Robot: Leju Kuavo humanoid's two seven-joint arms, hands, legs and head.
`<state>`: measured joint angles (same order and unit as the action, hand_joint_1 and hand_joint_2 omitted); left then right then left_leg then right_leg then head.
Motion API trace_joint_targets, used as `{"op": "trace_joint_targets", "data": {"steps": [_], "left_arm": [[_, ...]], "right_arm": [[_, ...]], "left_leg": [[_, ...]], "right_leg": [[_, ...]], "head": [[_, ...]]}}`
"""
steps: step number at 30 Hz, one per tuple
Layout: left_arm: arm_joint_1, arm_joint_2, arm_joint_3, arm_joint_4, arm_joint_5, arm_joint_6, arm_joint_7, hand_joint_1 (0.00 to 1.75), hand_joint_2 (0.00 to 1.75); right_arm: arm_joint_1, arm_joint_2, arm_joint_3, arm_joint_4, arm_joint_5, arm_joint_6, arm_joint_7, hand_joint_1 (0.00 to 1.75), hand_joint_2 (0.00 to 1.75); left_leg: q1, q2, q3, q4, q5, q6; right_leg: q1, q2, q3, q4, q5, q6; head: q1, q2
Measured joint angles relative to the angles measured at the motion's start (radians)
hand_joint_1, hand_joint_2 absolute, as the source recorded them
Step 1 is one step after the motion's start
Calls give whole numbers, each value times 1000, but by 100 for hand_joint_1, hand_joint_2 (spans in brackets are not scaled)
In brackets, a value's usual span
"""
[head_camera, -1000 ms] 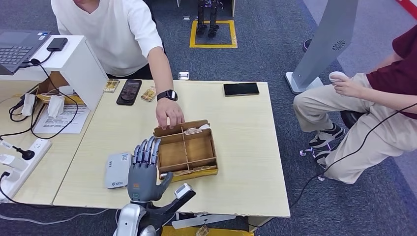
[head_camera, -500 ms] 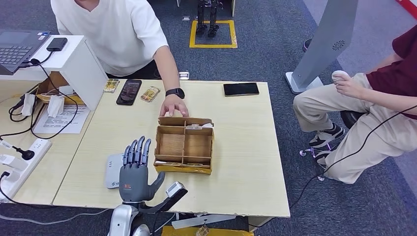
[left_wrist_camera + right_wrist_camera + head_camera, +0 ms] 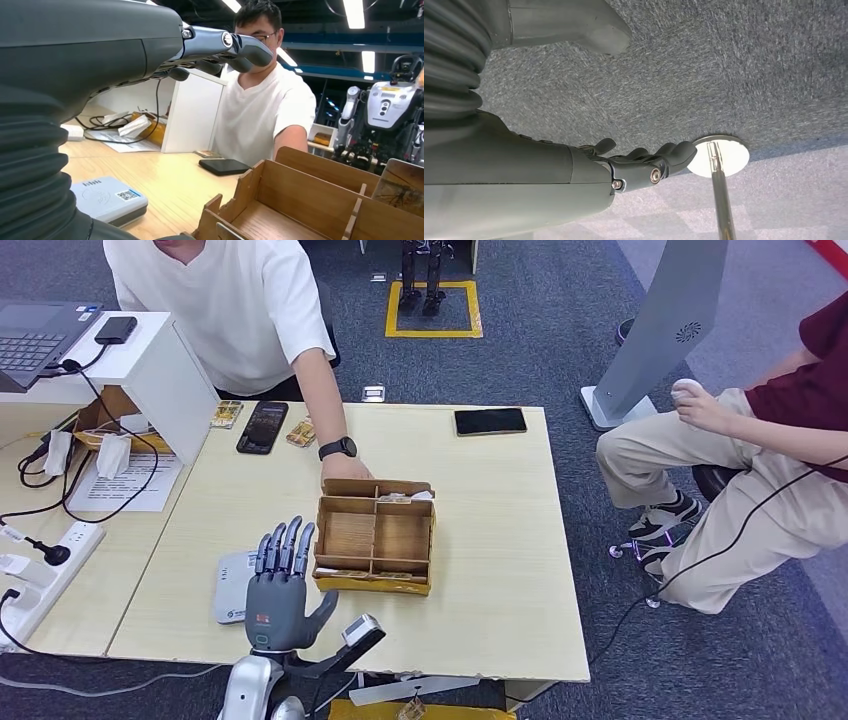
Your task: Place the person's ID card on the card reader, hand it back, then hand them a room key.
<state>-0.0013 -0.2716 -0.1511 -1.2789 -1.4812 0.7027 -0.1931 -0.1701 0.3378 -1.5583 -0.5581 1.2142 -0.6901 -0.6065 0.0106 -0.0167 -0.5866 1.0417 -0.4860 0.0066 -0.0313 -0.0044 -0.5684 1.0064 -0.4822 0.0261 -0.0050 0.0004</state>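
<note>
Our left hand [image 3: 278,585] hovers flat with fingers spread, holding nothing; our right hand [image 3: 644,162] hangs over grey carpet, fingers loosely curled, empty. The flat white plastic card reader [image 3: 238,586] lies just beside the left hand, the compartmented brown wooden box [image 3: 376,535] on its other side. We cannot see the ID card. We judge it thin, stiff and slippery: pinch by the edges.

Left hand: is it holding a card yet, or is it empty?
Empty. The left hand hovers open over the table's near edge, fingers spread, between the card reader and the wooden box, touching neither.
</note>
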Motion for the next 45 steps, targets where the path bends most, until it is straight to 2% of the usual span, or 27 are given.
{"op": "trace_joint_targets", "data": {"steps": [6, 13, 17, 22, 31, 36, 37, 40, 41, 45], "left_arm": [[-8, 2, -18, 29, -26, 0, 39, 0, 175], [-52, 24, -111, 125, -66, 0, 202, 0, 175], [-75, 41, -169, 171, -66, 0, 249, 0, 175], [-95, 57, -212, 202, -66, 0, 266, 0, 175], [-105, 72, -234, 226, -66, 0, 274, 0, 175], [-118, 81, -261, 254, -66, 0, 320, 1, 175], [-121, 82, -267, 260, -66, 0, 328, 21, 175], [-129, 86, -279, 276, -66, 0, 341, 146, 175], [-131, 86, -280, 279, -66, 0, 344, 171, 175], [-140, 89, -284, 294, -66, 0, 366, 175, 175]], "right_arm": [[0, 0, 0, 0, 2, 0, -2, 0, 175], [-1, 0, 0, 1, 13, 0, -2, 0, 175], [-2, 0, 0, 1, 11, 0, -2, 0, 175], [-3, 0, 0, 3, 11, 0, -2, 0, 175], [-3, 0, 0, 3, 12, 0, -1, 0, 175], [-3, 0, 0, 4, 13, 0, -1, 0, 175], [-3, 0, 0, 4, 13, 0, -1, 0, 175], [-3, 0, 0, 4, 15, 0, -1, 0, 175], [-3, 0, 0, 4, 15, 0, -1, 0, 175], [-3, 0, 0, 4, 18, 0, -1, 0, 175]], "left_leg": [[0, 0, 0, 0, 0, 0], [0, 0, 0, 0, 0, 0], [0, 0, 0, 0, 0, 0], [0, 0, 0, 0, 0, 0], [0, 0, 0, 0, 0, 0], [0, 0, 0, 0, 0, 0], [0, 0, 0, 0, 0, 0], [0, 0, 0, 0, 0, 0], [0, 0, 0, 0, 0, 0], [0, 0, 0, 0, 0, 0]], "right_leg": [[0, 0, 0, 0, 0, 0], [0, 0, 0, 0, 0, 0], [0, 0, 0, 0, 0, 0], [0, 0, 0, 0, 0, 0], [0, 0, 0, 0, 0, 0], [0, 0, 0, 0, 0, 0], [0, 0, 0, 0, 0, 0], [0, 0, 0, 0, 0, 0], [0, 0, 0, 0, 0, 0], [0, 0, 0, 0, 0, 0]], "head": [[0, 0], [0, 0], [0, 0], [0, 0], [0, 0], [0, 0], [0, 0], [0, 0], [0, 0], [0, 0]]}}
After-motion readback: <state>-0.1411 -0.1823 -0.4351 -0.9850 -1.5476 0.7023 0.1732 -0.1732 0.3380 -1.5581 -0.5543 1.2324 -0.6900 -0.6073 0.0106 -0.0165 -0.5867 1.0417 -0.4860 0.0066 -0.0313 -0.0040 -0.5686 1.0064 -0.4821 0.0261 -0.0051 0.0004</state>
